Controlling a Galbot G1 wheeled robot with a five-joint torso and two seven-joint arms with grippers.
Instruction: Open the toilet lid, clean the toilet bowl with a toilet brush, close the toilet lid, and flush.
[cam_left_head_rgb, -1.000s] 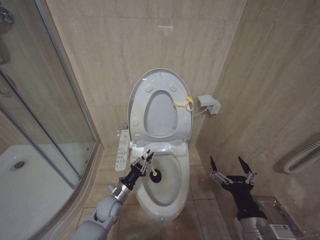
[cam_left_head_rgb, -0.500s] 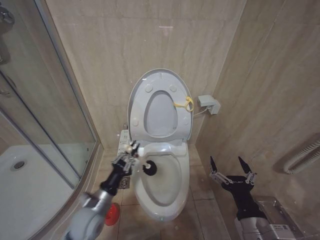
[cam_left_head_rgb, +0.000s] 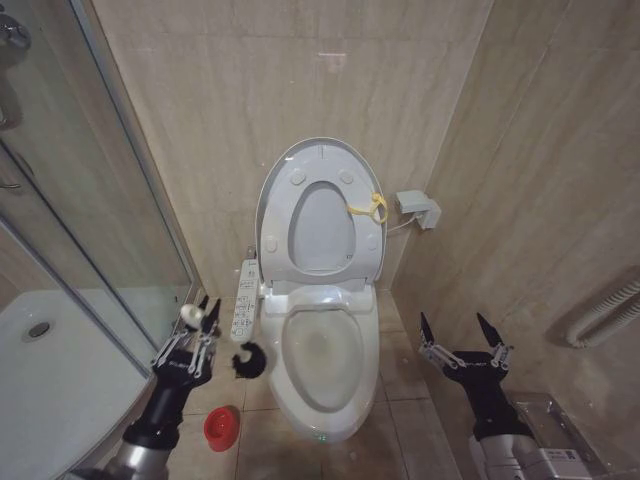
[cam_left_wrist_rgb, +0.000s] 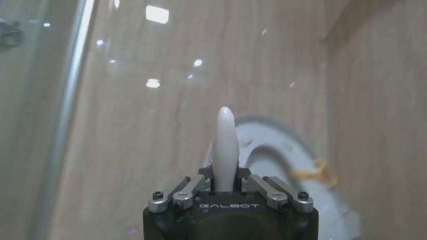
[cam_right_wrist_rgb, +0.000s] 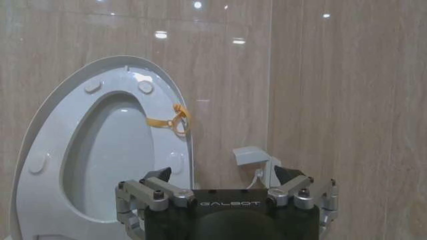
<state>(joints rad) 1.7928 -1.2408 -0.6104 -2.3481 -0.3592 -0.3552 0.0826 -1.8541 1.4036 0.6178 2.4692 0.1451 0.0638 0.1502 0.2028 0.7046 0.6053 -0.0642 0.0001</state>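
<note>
Head view: toilet brush (cam_left_head_rgb: 247, 361) held out beside toilet bowl (cam_left_head_rgb: 322, 370), above red holder (cam_left_head_rgb: 222, 427), left gripper (cam_left_head_rgb: 196, 328) clamped on handle; toilet lid (cam_left_head_rgb: 322, 212) upright; right gripper (cam_left_head_rgb: 462, 336) idle, spread | Left wrist view: handle (cam_left_wrist_rgb: 225, 150) pinched between fingers; likely light, stiff, slippery, best held mid-stick | Right wrist view: right gripper spread before lid.

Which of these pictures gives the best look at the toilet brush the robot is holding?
The head view. It shows the whole toilet brush, white handle and black bristle head, held by the left gripper beside the toilet bowl, above the red holder. The left wrist view shows just the white handle tip between the fingers.
</note>
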